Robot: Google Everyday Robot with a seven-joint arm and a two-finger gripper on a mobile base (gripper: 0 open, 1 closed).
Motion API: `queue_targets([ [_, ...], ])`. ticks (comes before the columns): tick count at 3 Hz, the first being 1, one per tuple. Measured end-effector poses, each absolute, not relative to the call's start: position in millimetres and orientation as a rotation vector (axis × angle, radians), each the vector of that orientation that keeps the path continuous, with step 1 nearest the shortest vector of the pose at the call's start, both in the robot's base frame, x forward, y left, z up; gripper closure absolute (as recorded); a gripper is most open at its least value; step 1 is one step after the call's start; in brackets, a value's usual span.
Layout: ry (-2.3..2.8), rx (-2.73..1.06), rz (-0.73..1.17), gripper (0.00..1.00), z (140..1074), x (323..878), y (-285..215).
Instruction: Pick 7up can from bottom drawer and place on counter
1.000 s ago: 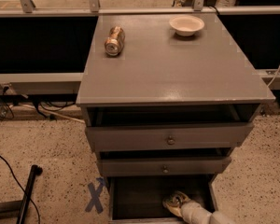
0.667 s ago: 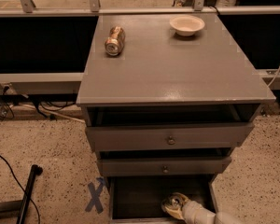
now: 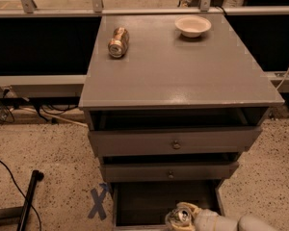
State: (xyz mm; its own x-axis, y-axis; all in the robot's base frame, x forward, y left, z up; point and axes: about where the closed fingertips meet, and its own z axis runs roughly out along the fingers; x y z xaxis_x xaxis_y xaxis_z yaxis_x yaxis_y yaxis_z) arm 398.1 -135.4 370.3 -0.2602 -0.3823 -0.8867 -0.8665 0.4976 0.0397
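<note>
The bottom drawer (image 3: 139, 201) stands open at the foot of the grey cabinet, its inside dark. My gripper (image 3: 180, 216) reaches into its front right part from the lower right. Its pale fingers (image 3: 187, 208) are closed around the 7up can (image 3: 183, 217). The can's silver top shows; its body is partly hidden by the fingers. The can is held low, near the drawer's front edge. The counter (image 3: 183, 76) is the flat grey top of the cabinet, well above the gripper.
A golden-brown can (image 3: 118, 42) lies on its side at the counter's back left. A white bowl (image 3: 193, 26) stands at the back right. Two wider drawers (image 3: 173, 142) are partly pulled out above the gripper. A blue tape X (image 3: 98, 202) and a black pole (image 3: 29, 196) are on the floor at the left.
The gripper with the can has shifted slightly left and toward the drawer's front edge. Nothing on the counter has moved.
</note>
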Motion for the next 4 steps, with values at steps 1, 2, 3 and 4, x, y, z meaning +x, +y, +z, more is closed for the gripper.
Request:
queue_targets([
  [1, 1.836, -1.094, 0.631, 1.00, 394.6, 403.3, -144.3],
  [2, 1.824, -1.186, 0.615, 1.00, 402.5, 403.7, -136.5],
  [3, 1.784, -1.300, 0.569, 1.00, 449.0, 382.0, -140.9],
  [4, 1.740, -1.404, 0.501, 1.00, 514.2, 364.1, -168.8],
])
